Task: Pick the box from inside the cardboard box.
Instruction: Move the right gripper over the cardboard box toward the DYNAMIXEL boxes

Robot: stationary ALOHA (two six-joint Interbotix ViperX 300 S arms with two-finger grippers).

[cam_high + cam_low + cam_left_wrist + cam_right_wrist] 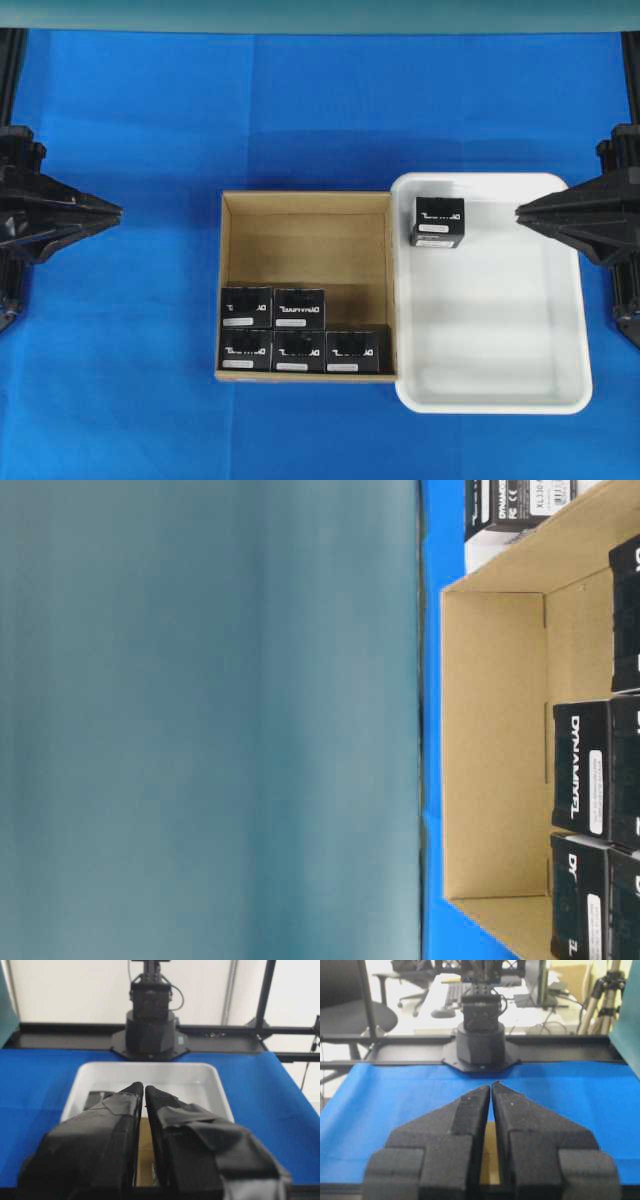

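Observation:
The brown cardboard box (305,215) sits at the table's middle. Several small black boxes with white lettering fill its near part, among them one in the back row (298,308) and one at the near left corner (245,350). One more black box (438,221) lies in the white tray (500,330). My left gripper (118,211) is shut and empty, left of the carton. My right gripper (518,211) is shut and empty, at the tray's right side. The left wrist view shows its fingertips (144,1088) together before the tray (200,1077). The right wrist view shows its fingertips (491,1085) together.
The white rounded tray stands against the carton's right wall. The blue cloth (300,110) covers the table. The arm bases stand at the far left and right edges. The table-level view shows the carton's inner wall (495,740) and black boxes (580,770).

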